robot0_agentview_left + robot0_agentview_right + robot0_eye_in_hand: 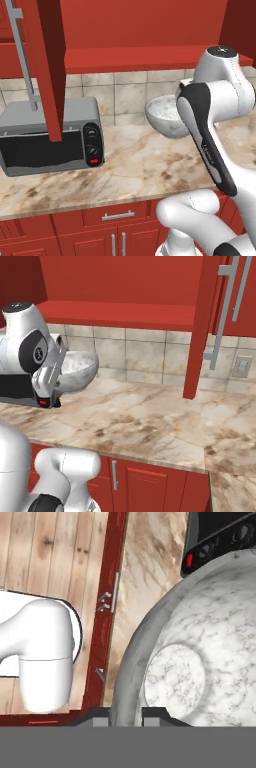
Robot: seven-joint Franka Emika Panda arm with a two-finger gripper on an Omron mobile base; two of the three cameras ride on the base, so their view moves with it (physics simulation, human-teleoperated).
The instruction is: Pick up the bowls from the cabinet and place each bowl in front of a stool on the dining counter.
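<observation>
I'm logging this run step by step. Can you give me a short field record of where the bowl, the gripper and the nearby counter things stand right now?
held item: deep grey-white marbled bowl
gripper: jaws shut on the bowl's rim
bowl position: lifted above the beige veined wall counter, clear of it
cabinet: red wall cabinet shelf above, tall red door open
nearby: grey toaster oven on the counter, beside the bowl

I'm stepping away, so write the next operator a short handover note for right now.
Claw: shut on the rim of the marbled bowl.
That bowl is held in the air above the wall counter, beside the toaster oven, below the open red cabinet.
Done: marbled bowl is out of the cabinet.
Left: carry it to the dining counter and set it before a stool.
</observation>
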